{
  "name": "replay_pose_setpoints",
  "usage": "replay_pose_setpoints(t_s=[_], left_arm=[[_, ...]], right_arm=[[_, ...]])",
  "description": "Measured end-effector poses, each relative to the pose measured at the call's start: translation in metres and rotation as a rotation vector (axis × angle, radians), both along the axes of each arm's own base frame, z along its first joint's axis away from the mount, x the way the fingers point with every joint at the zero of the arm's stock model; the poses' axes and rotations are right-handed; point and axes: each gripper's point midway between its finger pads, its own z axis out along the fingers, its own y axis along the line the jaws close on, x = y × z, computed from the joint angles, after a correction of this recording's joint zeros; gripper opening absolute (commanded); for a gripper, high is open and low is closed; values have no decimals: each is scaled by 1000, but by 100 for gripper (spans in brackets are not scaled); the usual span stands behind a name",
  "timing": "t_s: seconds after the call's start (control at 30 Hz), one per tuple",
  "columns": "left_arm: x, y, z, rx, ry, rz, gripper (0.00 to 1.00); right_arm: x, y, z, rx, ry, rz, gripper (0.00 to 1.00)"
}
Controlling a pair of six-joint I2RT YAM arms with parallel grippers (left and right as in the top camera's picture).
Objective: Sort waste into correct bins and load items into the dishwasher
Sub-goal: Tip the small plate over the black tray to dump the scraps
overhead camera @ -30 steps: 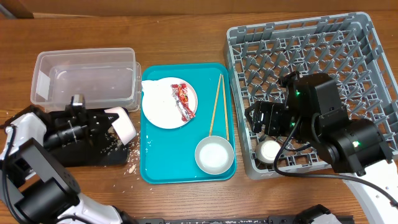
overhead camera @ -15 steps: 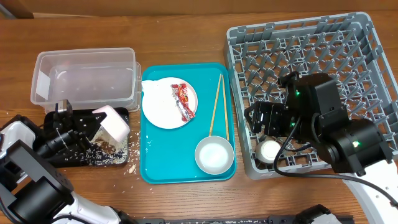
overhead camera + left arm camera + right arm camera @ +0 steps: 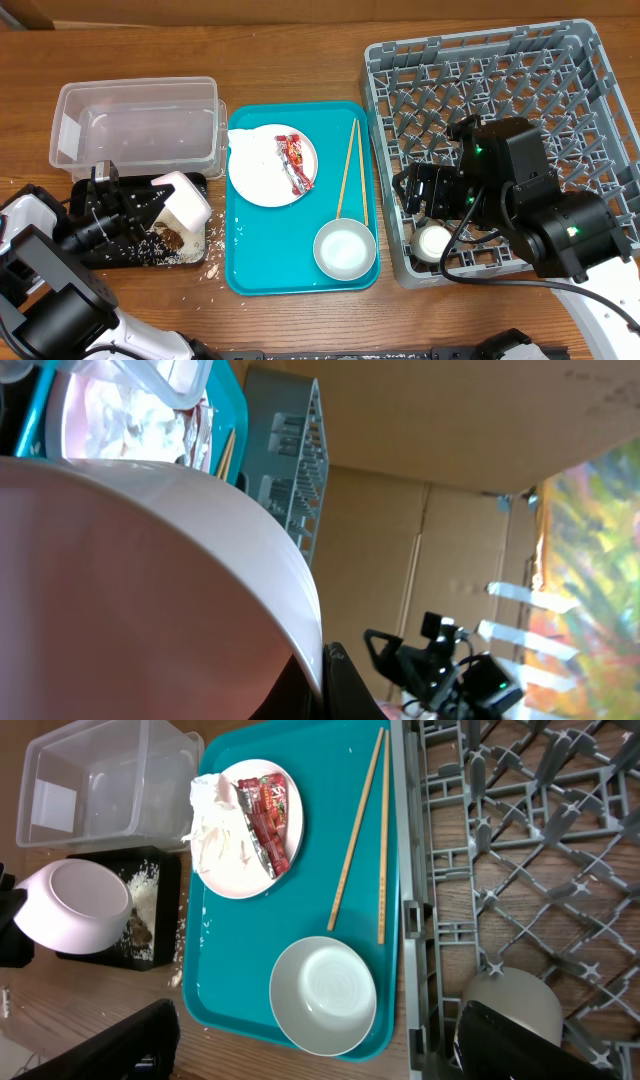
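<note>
My left gripper is shut on the rim of the pale-pink bowl, held tilted over the black tray. Rice and brown scraps lie in that tray. In the left wrist view the pink bowl fills the frame beside my finger. My right gripper is open and empty over the grey dish rack, above the white cup. The white plate holds the red wrapper and napkin. Chopsticks and bowl lie on the teal tray.
The clear tub stands behind the black tray. The teal tray lies between the bins and the rack. Loose rice grains are scattered on the wood by the black tray's right edge.
My left gripper has drawn back left with the pink bowl tilted. Rice and brown scraps now lie in the black tray. The right arm has not moved.
</note>
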Motion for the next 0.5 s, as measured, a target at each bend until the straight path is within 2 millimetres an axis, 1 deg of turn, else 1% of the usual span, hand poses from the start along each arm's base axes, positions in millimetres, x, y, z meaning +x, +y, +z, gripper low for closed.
replay_pose_setpoints(t_s=[0.07,0.17,0.27,0.33,0.43,0.5], left_arm=[[-2,-1,-1,28,-23,-16,4],[0,3,-6,130,-99,-38,4],[-3,-1,-4,145,-75,-66,4],[-6,-11,-1,167,-81,-109,4],[-10,-33,6,222,-97,-202,4],[-11,-47,12,291,-106,-269,4]], right_arm=[[0,0,0,0,0,0,91],[0,0,0,0,0,0,91],[0,0,0,0,1,0,91],[0,0,0,0,0,-1,91],[1,0,1,2,-5,0,91],[1,0,1,2,-6,0,91]])
